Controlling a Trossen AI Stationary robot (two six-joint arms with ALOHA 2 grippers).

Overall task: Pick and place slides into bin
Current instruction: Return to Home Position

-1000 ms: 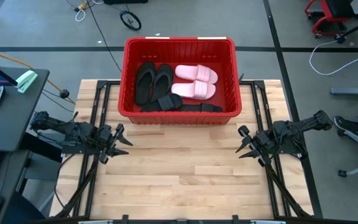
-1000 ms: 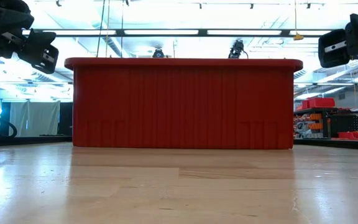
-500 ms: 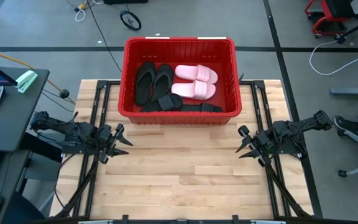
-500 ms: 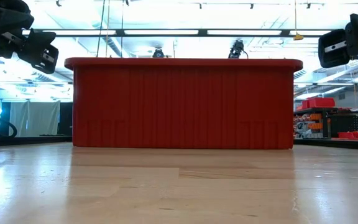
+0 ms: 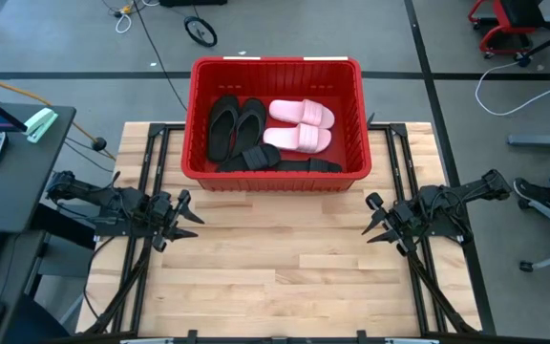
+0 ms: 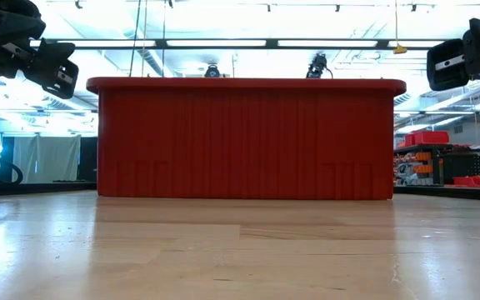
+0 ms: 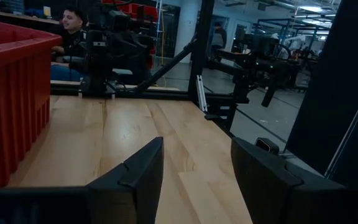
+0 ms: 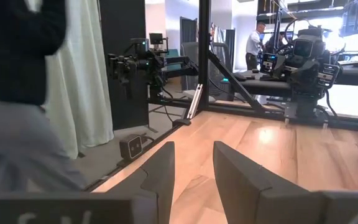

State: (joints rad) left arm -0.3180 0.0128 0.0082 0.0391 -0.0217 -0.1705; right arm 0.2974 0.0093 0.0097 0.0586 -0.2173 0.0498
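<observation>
Red, vertically ribbed bin [image 5: 275, 63]; pale pink slides [image 5: 299, 139]; black slides [image 5: 256, 158]; black flip-flops [image 5: 223, 126]. Table [image 5: 275, 277]: light wood, plank-patterned.

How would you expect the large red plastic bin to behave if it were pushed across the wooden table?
The large red plastic bin would probably slide rather than tip: its base looks wide and flat on the glossy wooden table. It is likely fairly light, holding only pale pink slides and black sandals. Its ribbed walls look stiff enough to push.
</observation>
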